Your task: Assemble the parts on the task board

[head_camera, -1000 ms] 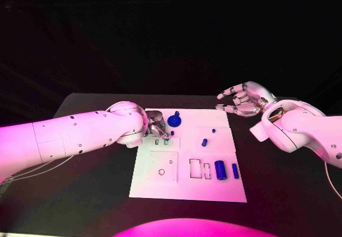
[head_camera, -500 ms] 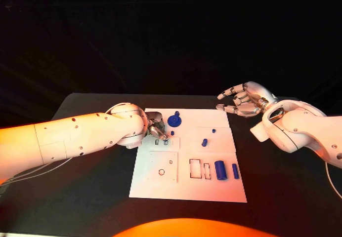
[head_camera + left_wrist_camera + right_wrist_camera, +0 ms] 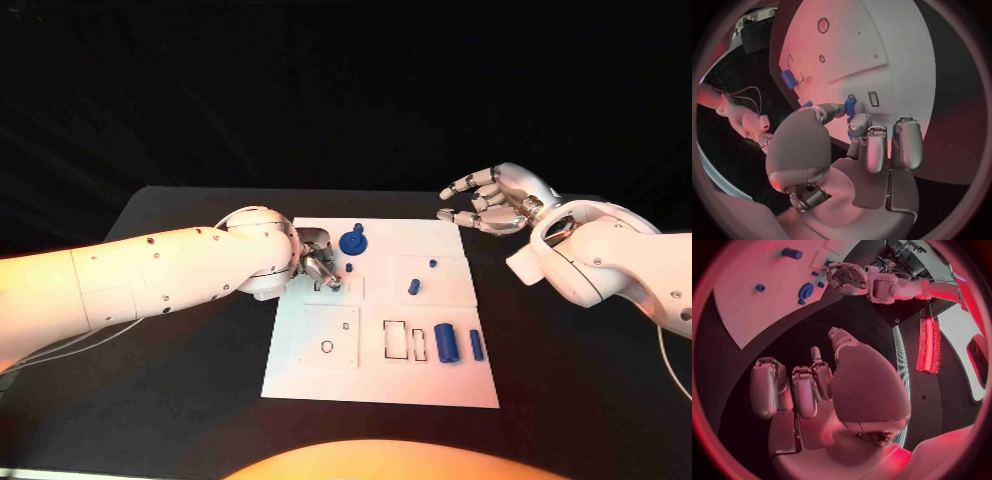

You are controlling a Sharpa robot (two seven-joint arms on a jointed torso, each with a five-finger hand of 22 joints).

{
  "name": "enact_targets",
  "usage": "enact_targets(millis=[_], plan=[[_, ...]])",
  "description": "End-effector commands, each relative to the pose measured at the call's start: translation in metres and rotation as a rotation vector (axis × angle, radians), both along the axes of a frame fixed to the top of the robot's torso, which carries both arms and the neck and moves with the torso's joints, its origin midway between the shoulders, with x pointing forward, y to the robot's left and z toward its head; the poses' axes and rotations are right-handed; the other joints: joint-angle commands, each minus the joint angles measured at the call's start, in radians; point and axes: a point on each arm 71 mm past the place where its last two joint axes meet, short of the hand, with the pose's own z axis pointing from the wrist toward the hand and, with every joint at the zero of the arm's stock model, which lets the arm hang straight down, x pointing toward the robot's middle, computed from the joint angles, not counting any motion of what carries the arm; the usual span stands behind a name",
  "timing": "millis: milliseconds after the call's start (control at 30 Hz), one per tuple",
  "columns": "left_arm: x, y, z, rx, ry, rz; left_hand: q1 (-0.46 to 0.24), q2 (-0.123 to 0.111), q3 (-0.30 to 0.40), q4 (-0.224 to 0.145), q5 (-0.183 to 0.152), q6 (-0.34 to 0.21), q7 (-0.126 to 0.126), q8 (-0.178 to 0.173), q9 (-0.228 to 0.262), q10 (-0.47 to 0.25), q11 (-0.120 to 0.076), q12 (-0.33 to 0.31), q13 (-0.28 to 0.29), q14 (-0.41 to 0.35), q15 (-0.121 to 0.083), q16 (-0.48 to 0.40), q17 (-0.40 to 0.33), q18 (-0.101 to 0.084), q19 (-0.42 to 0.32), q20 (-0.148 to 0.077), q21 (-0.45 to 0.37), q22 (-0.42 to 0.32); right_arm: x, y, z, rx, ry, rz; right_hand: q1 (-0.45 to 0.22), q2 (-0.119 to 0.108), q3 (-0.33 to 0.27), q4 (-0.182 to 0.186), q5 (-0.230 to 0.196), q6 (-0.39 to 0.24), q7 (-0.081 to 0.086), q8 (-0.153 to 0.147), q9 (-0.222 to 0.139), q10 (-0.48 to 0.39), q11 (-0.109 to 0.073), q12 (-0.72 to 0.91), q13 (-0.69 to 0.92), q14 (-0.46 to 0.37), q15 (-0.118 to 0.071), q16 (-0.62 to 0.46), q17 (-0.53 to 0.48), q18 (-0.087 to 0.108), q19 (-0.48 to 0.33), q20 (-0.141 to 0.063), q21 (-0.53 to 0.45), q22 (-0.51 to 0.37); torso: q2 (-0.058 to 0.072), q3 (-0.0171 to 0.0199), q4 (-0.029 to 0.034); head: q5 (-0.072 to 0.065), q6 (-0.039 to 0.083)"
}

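The white task board (image 3: 382, 380) lies in the middle of the black table. My left hand (image 3: 320, 262) is down on the board's far left part. In the left wrist view the left hand (image 3: 861, 145) pinches a small blue part (image 3: 850, 106) between thumb and finger, close to a narrow rectangular slot (image 3: 873, 98). A blue gear-like disc (image 3: 353, 243) stands just beyond that hand. My right hand (image 3: 490, 205) hovers past the board's far right corner, fingers apart and curved, holding nothing.
On the board lie a small blue peg (image 3: 433, 264), a short blue piece (image 3: 414, 288), a thick blue cylinder (image 3: 446, 344) and a slim blue bar (image 3: 476, 345), beside outlined recesses (image 3: 395, 341). The right wrist view shows the board (image 3: 754, 315) and the disc (image 3: 806, 291).
My left hand has shifted slightly over the board's far left part, still pinching the small blue part. The right hand has hardly moved.
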Motion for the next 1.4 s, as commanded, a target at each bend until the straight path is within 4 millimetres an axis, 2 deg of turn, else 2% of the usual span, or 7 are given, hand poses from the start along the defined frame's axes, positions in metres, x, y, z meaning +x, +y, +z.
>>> enact_targets(millis=[33, 1400], plan=[[-0.0017, -0.0018, -0.0020, 0.017, 0.025, -0.028, 0.001, 0.012, 0.200, -0.206, 0.007, 0.010, -0.008, 0.003, 0.000, 0.007, -0.001, 0.002, -0.002, 0.104, -0.009, 0.004, 0.263, -0.007, 0.009, 0.001, 0.004, 0.002, -0.0001, 0.0011, 0.0000, -0.006, -0.002, 0.013, -0.006, 0.000, -0.005, 0.000, 0.003, -0.001, -0.003, 0.005, -0.001, -0.007, -0.002, -0.007, 0.089, 0.084, 0.002, -0.006, 0.186, 0.010, -0.003, -0.001, -0.006, 0.104, 0.000, 0.0001, 0.0001, -0.001, -0.001], [-0.0016, 0.0013, -0.0066, 0.076, 0.070, -0.053, -0.007, 0.018, 0.197, -0.205, 0.012, 0.011, -0.009, 0.004, 0.004, 0.007, -0.002, -0.005, -0.012, 0.104, -0.009, 0.004, 0.263, -0.007, 0.009, 0.001, 0.004, 0.001, -0.0001, 0.0015, -0.0001, -0.011, -0.003, 0.011, -0.007, 0.002, -0.004, -0.001, 0.010, -0.001, -0.003, 0.006, -0.002, -0.006, -0.002, -0.007, 0.089, 0.083, 0.002, -0.007, 0.183, 0.011, -0.004, -0.001, -0.009, 0.103, 0.000, 0.0007, -0.0007, -0.002, -0.010]])
